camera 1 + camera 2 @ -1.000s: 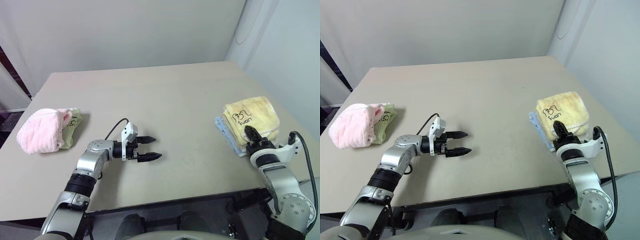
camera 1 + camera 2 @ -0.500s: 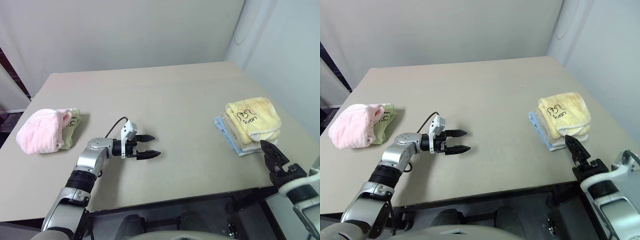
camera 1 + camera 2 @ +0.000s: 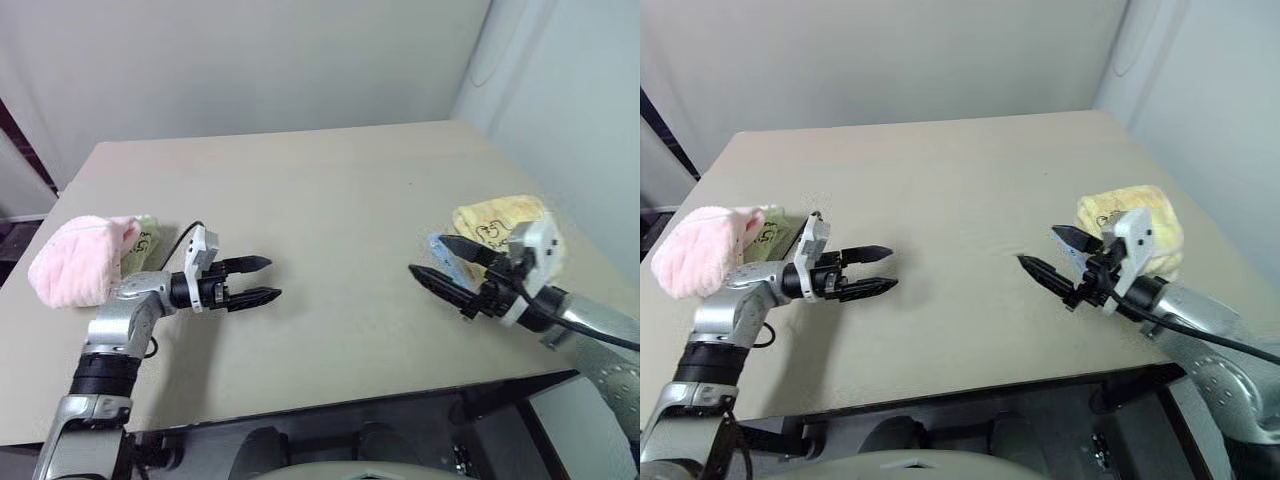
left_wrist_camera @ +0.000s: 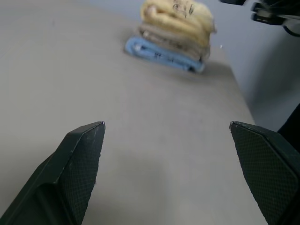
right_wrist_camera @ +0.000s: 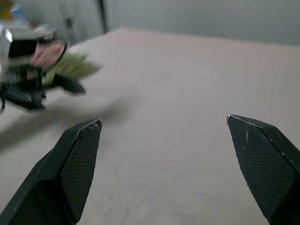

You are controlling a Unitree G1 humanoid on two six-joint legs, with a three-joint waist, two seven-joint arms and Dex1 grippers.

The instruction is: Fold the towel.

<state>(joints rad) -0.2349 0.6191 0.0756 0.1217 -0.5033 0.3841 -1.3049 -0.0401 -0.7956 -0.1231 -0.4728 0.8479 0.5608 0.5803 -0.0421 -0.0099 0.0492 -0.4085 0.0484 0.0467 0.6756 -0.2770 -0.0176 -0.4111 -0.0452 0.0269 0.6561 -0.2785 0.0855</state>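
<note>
The towel [image 3: 498,220] is pale yellow with dark embroidery. It lies folded on top of a small stack near the table's right edge, also seen in the left wrist view [image 4: 176,14]. My right gripper [image 3: 428,255] hovers open just left of the stack, pointing toward the table's middle, with nothing between its fingers. Over the left part of the table my left gripper [image 3: 272,278] is open and empty, pointing right. Part of the towel is hidden behind the right hand.
Under the towel lie a beige towel [image 4: 168,40] and a blue cloth [image 4: 159,54]. A pink fluffy cloth [image 3: 72,270] rests on a pale green cloth [image 3: 145,238] at the table's left edge. The tan table [image 3: 330,200] spreads bare between the grippers.
My right gripper has left the stack, dipped off the table's edge, then swung left and rolled over. My left gripper has drawn back to the left, toward the pink cloth.
</note>
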